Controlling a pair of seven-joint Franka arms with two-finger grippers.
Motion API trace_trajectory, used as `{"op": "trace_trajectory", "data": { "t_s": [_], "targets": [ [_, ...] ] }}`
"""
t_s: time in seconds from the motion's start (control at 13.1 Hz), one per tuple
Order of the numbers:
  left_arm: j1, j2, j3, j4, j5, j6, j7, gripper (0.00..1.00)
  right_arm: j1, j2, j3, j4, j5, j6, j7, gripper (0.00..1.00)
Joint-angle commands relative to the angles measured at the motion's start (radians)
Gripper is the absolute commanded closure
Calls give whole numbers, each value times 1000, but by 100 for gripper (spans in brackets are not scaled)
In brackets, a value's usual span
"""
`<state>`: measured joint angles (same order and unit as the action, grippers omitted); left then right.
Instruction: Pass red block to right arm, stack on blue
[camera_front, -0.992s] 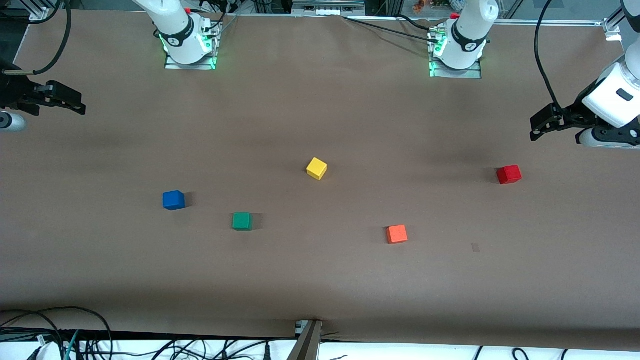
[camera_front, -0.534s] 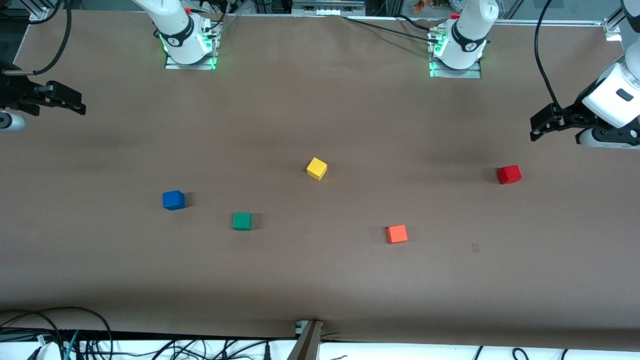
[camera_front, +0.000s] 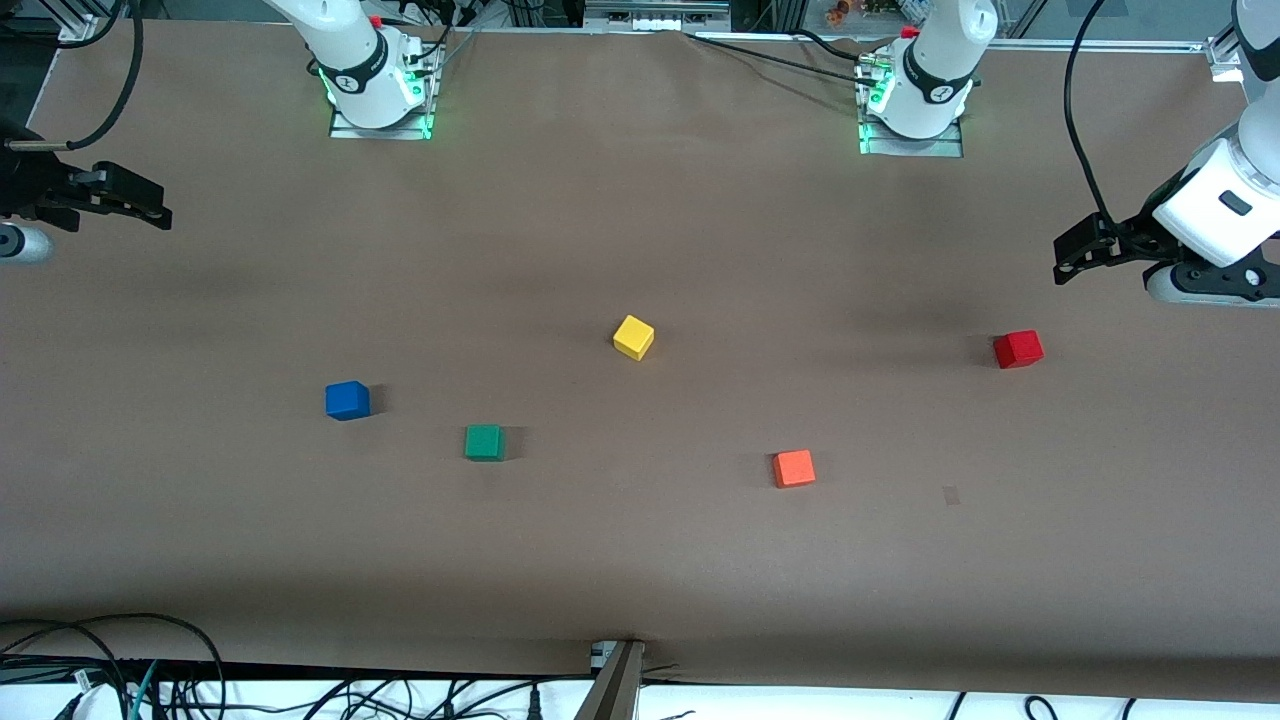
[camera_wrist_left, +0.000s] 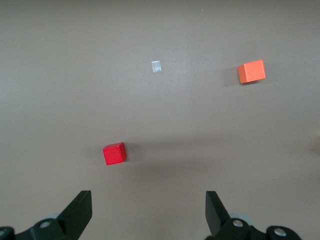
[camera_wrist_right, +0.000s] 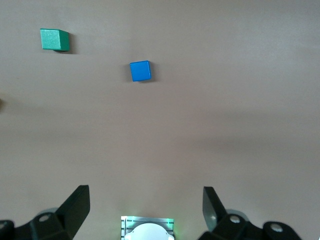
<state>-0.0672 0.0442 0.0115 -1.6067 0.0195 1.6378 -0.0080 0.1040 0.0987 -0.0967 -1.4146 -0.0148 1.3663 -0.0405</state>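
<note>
The red block (camera_front: 1018, 349) sits on the brown table toward the left arm's end; it also shows in the left wrist view (camera_wrist_left: 114, 153). The blue cube (camera_front: 347, 400) sits toward the right arm's end and shows in the right wrist view (camera_wrist_right: 140, 70). My left gripper (camera_front: 1072, 256) is open and empty, up over bare table close to the red block; its jaws stand wide apart in its wrist view (camera_wrist_left: 149, 210). My right gripper (camera_front: 145, 208) is open and empty, over the table's edge at the right arm's end, well apart from the blue cube (camera_wrist_right: 145, 205).
A yellow cube (camera_front: 633, 337) lies mid-table, a green cube (camera_front: 484, 442) beside the blue one, an orange-red cube (camera_front: 793, 468) nearer the front camera than the red block. A small tape patch (camera_front: 951, 495) marks the table. The arm bases (camera_front: 375, 90) stand along the table's back edge.
The left arm's hand has shifted slightly, its gripper drifting a little downward. The right arm and all cubes have not moved.
</note>
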Motion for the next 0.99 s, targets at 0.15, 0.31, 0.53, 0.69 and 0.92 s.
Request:
{"op": "trace_trajectory", "data": {
  "t_s": [0.15, 0.31, 0.53, 0.69, 0.92],
  "targets": [
    [-6, 16, 13, 8, -7, -7, -7, 0, -7, 3, 5, 11, -10, -1, -15, 0],
    [0, 52, 15, 5, -4, -50, -9, 0, -7, 3, 5, 11, -10, -1, -15, 0],
    [32, 124, 15, -19, -3, -96, -4, 0, -7, 3, 5, 13, -11, -1, -15, 0],
    [58, 146, 16, -108, 2, -11, -4, 0, -9, 3, 5, 11, -11, -1, -15, 0],
    [107, 152, 15, -284, 2, 242, 6, 0, -10, 3, 3, 11, -10, -1, -15, 0]
  ]
}}
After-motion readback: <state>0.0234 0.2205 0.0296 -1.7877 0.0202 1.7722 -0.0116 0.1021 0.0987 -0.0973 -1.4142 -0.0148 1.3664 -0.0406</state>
